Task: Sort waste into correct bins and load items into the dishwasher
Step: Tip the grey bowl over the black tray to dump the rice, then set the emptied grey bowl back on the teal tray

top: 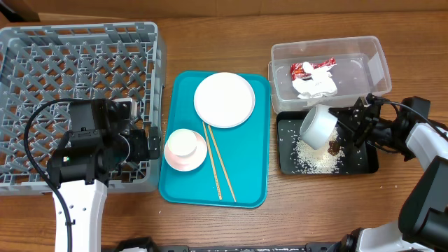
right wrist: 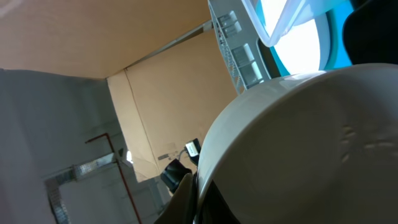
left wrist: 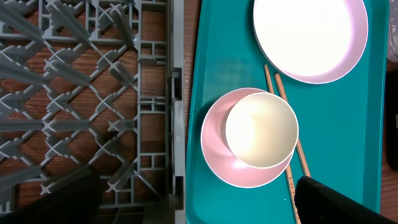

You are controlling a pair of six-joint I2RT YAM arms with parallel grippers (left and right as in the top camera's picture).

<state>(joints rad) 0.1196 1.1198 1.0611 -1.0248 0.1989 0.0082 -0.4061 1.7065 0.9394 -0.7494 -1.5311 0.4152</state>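
While right jaws pinch the pale bowl (top: 318,124) (tilted over the black tray (top: 285,126)) | left jaws stand spread wide, empty.

Pale round bowl (top: 320,126) tilted above black rectangular tray (top: 358,164) w/ loose white rice (top: 311,159); red snack wrapper (top: 311,68), crumpled white napkin (top: 315,85) in clear plastic tub (top: 379,59).

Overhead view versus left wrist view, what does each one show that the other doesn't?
Only overhead: the clear tub holding the red wrapper and napkin, and the right claw holding the bowl tilted over rice in the black tray. Only left wrist: nothing new, just a closer look into the empty cup. Both: rack, teal tray, plate, saucer, chopsticks.
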